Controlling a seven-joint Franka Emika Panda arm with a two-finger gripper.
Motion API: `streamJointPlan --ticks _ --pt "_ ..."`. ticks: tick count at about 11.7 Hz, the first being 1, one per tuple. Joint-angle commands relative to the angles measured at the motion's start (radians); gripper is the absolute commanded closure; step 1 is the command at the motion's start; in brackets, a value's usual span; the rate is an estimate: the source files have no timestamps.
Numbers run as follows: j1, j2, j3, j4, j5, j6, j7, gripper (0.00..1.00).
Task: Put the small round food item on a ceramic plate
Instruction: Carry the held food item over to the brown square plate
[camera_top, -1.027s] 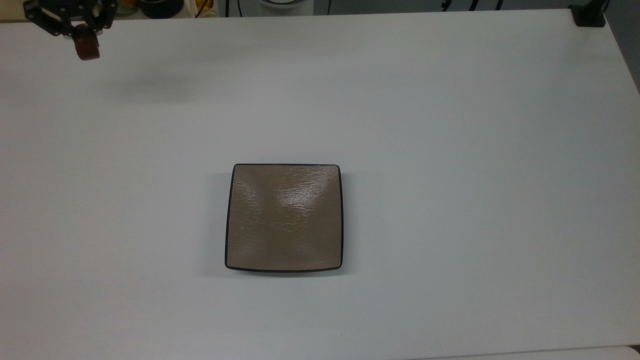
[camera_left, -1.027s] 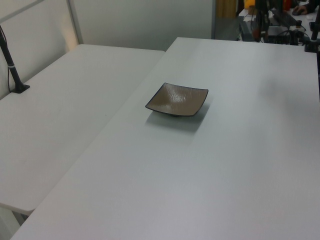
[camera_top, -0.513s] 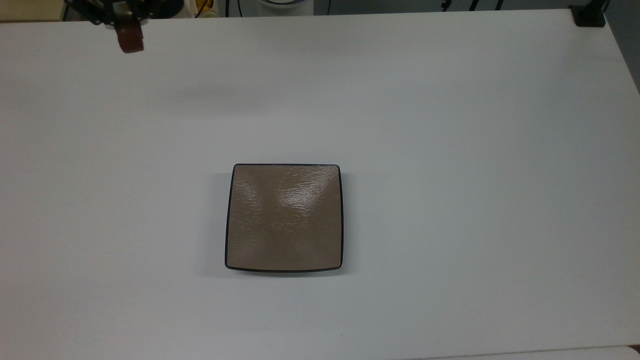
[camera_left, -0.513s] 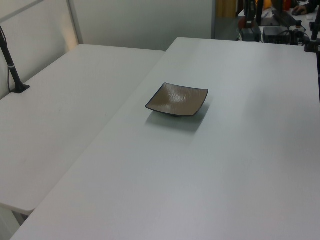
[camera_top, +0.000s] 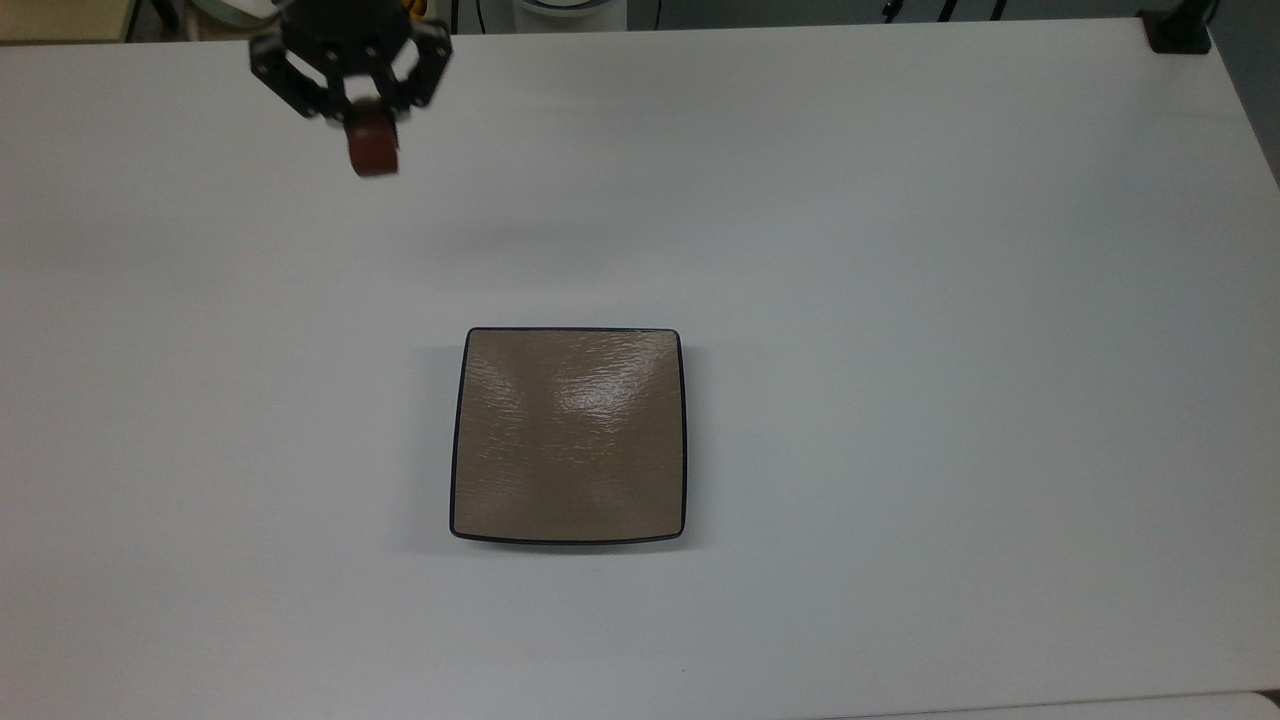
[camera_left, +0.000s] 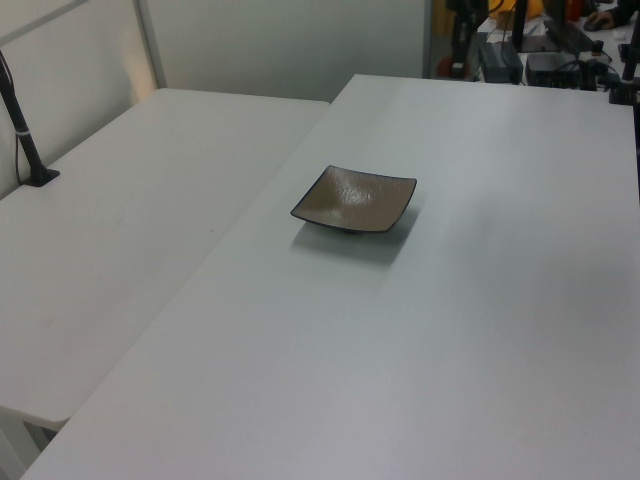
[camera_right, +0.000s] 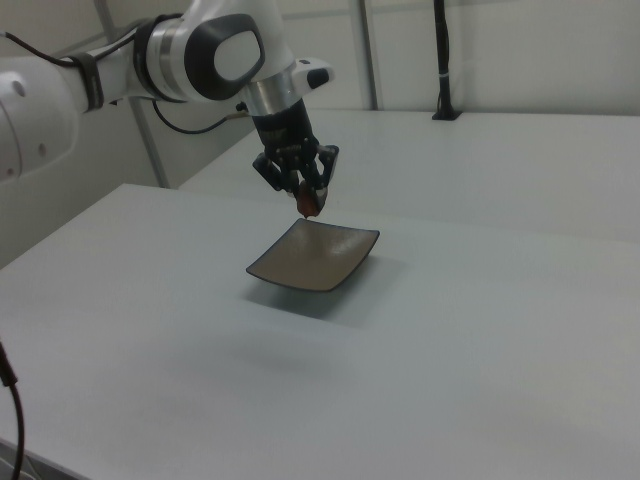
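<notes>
One lump of food (camera_top: 372, 148) was pinched in the gripper (camera_top: 368, 135), high above the table (camera_top: 900, 300) and well apart from the plate (camera_top: 568, 436). Best carry it over the plate's middle, lower gently, then release. The arm (camera_right: 200, 50) reached in, gripper pointing down.

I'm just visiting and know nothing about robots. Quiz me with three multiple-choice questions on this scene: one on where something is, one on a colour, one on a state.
1. In the top view, where is the gripper relative to the ceramic plate?
A. upper left B. lower right C. directly over it

2. What colour is the small round food item?
A. green B. reddish-brown C. white

3. What is the plate's state?
A. stacked B. holding food C. bare

Answers: 1 A, it hangs near the table's far edge; 2 B, a glossy reddish lump; 3 C, only its rippled glaze shows.
</notes>
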Motion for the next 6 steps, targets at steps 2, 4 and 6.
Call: streamJointPlan --ticks 2,4,6 --pt "0.066 0.125 0.006 0.024 0.028 0.221 0.179 0.73" --pt "0.089 0.191 0.006 0.024 0.05 0.32 0.232 0.73" --pt "0.113 0.242 0.003 0.022 0.05 0.393 0.274 0.73"
